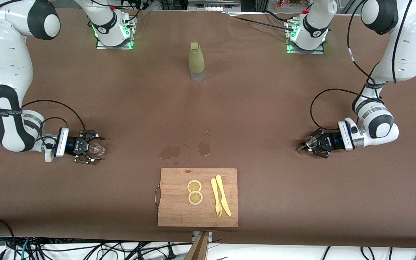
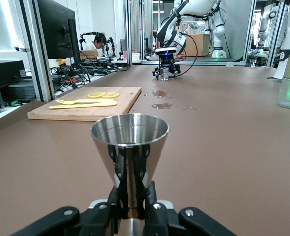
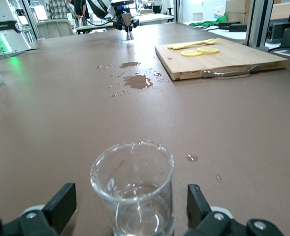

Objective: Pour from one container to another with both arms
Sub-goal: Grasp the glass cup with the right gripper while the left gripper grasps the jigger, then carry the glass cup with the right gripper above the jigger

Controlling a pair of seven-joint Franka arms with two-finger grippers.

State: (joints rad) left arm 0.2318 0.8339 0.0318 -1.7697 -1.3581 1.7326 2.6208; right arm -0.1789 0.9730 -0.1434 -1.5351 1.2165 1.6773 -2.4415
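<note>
At mid-right of the front view the left gripper (image 1: pixel 311 145) is clamped on the light, slick steel jigger (image 1: pixel 308 143) at its narrow waist, while at mid-left the right gripper (image 1: pixel 91 148), fingers apart, flanks the fragile glass cup (image 1: pixel 96 148) standing on the table (image 1: pixel 265 108), best gripped mid-wall

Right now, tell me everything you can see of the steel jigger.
The steel jigger is a shiny, hourglass-shaped double cone of polished metal. It stands upright, wide mouth up, its narrow waist clamped in the left hand. It sits low at the table toward the left arm's end. Whether it holds liquid cannot be seen.
</note>
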